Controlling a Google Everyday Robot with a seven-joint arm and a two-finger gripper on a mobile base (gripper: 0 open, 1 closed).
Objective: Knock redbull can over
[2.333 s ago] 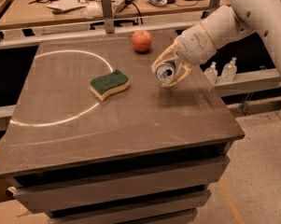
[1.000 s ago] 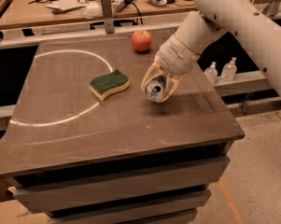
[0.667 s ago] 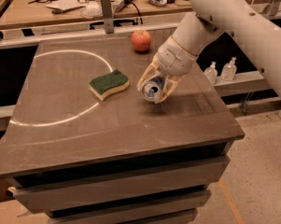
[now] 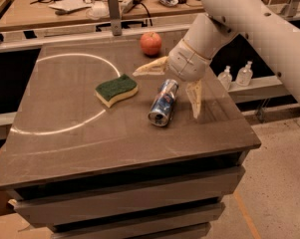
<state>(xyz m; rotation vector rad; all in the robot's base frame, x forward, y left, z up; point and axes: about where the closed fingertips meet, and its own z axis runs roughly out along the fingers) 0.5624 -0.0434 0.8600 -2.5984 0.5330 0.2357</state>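
The redbull can (image 4: 163, 102) lies on its side on the dark tabletop (image 4: 79, 128), right of centre, its silver top facing the front edge. My gripper (image 4: 172, 88) hovers just above and behind the can with its two cream fingers spread wide. One finger (image 4: 150, 66) points left and the other (image 4: 195, 99) points down on the can's right. The fingers do not touch the can.
A green and yellow sponge (image 4: 116, 89) lies left of the can. A red apple (image 4: 151, 43) sits at the back edge. A white arc is marked on the tabletop's left half. Two small bottles (image 4: 237, 75) stand on a ledge to the right. A cluttered bench is behind.
The gripper was closed around the tilted can. It has opened and let go, and the can now lies flat on the table.
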